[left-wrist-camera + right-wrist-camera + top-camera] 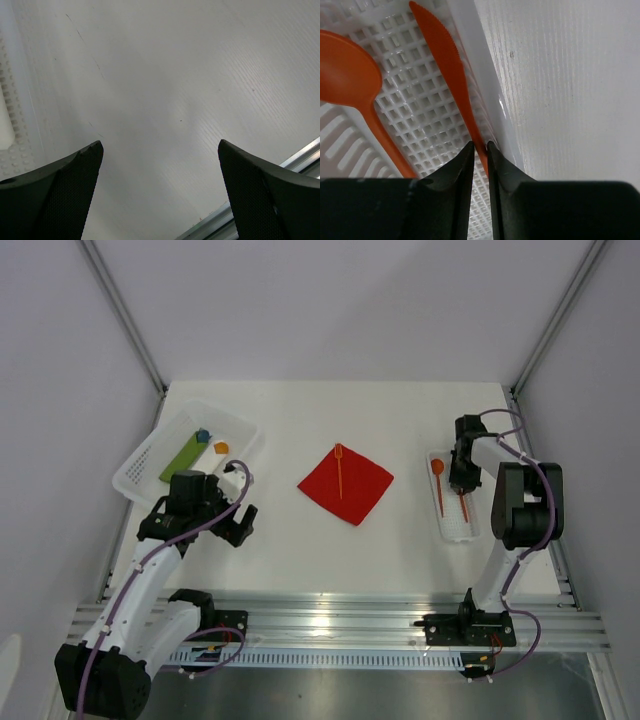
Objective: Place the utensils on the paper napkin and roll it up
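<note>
The red paper napkin (345,485) lies flat as a diamond at the table's middle, with one thin orange utensil (340,469) on it. An orange spoon (438,478) and an orange knife (463,506) lie in a small white tray (452,530) on the right. My right gripper (460,486) is down in that tray. In the right wrist view it (480,148) is shut on the knife's (445,55) handle, with the spoon (347,72) to the left. My left gripper (240,505) is open and empty over bare table, which also shows in the left wrist view (160,150).
A white basket (150,455) at the back left holds a green bar (183,458), a small blue block (202,435) and a small orange block (221,448). A metal rail (330,625) runs along the near table edge.
</note>
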You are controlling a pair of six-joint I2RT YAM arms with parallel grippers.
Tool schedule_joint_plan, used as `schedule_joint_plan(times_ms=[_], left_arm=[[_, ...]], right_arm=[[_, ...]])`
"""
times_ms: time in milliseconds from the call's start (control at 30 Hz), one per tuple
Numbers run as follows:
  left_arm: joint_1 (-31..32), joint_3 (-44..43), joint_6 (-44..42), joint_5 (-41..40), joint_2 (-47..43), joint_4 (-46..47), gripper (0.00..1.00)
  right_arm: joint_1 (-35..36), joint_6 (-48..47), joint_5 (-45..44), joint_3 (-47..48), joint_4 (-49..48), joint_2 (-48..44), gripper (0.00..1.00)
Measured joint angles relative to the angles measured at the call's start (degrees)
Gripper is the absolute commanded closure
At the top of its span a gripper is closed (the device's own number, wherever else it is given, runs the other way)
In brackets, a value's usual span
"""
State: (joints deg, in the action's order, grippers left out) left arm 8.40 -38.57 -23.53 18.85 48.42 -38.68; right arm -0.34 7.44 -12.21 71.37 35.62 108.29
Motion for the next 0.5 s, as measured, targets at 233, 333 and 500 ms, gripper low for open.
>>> schedule_joint_plan(times_ms=[233,333,500], left_arm=[[0.0,0.0,0.0,-0.2,0.0,0.1,0.01],[0.0,0.0,0.0,-0.2,0.0,0.1,0.0],[0.0,0.0,0.0,-0.2,0.0,0.1,0.01]], right_arm=[[0.1,-0.5,2.1,0.0,-0.4,0.0,0.96],[1.3,-0.7,3.1,0.0,-0.4,-0.2,1.0],[2.7,-0.9,1.8,0.3,0.2,-0.4,1.0]])
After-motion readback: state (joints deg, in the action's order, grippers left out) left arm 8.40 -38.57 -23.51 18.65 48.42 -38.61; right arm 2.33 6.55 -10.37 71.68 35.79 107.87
